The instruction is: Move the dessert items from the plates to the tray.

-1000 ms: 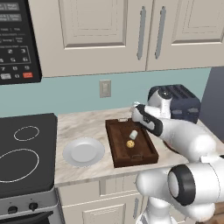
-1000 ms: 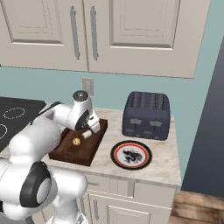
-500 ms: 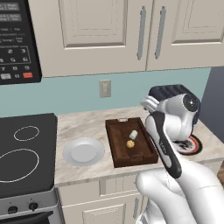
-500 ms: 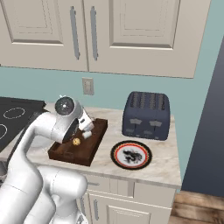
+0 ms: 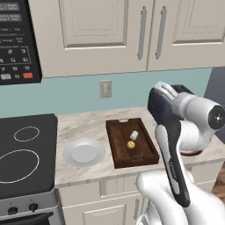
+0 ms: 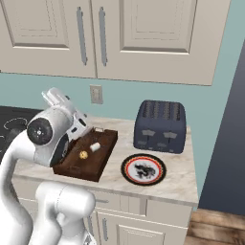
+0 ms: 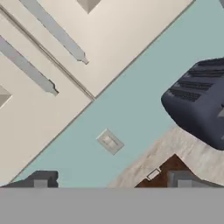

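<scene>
On the counter in the left base view, the tray sits between the grey plate on its left and the arm on its right. Inside the tray lie both desserts: the cookie near the middle and the white piece just beyond it, close together, though I cannot tell whether they touch. The grey plate is bare. The stovetop lies left of that plate, a microwave hangs above it, and an outlet is on the wall behind the tray. The arm's raised elbow and forearm cover the counter to the right of the tray; a sliver of the red plate peeks out under the arm.

In the right base view, the tray again holds the cookie and the white piece. The red plate lies just right of the tray, in front of the toaster, with no dessert on it. The arm rises over the tray's left end.

In the hand view, the gripper points at the wall, its two tips well apart with nothing between them. Ahead are the outlet, the cabinet doors, the toaster and a corner of the tray with its metal handle.
</scene>
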Available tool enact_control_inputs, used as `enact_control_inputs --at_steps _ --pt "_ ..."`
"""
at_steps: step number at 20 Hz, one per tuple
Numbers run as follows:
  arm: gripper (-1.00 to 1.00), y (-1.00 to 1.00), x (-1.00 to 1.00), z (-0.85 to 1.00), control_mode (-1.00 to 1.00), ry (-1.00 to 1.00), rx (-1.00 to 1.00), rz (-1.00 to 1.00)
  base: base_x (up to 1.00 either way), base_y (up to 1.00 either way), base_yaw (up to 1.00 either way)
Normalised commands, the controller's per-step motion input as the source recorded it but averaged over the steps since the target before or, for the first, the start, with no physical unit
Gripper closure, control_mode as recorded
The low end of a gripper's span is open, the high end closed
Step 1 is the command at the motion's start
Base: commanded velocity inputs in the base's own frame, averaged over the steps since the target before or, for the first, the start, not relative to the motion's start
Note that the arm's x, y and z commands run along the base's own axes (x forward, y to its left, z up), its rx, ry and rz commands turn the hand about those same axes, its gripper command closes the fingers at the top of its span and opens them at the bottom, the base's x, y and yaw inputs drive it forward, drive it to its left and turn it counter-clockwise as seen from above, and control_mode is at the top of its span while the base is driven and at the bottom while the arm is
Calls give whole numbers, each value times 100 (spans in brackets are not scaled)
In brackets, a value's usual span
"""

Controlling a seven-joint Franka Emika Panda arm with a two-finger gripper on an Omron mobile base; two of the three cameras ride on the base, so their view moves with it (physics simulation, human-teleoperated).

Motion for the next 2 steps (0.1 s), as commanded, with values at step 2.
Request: enact_control_inputs --at_steps 2 --pt "-100 0 30 36 -100 0 1 0 0 0 0"
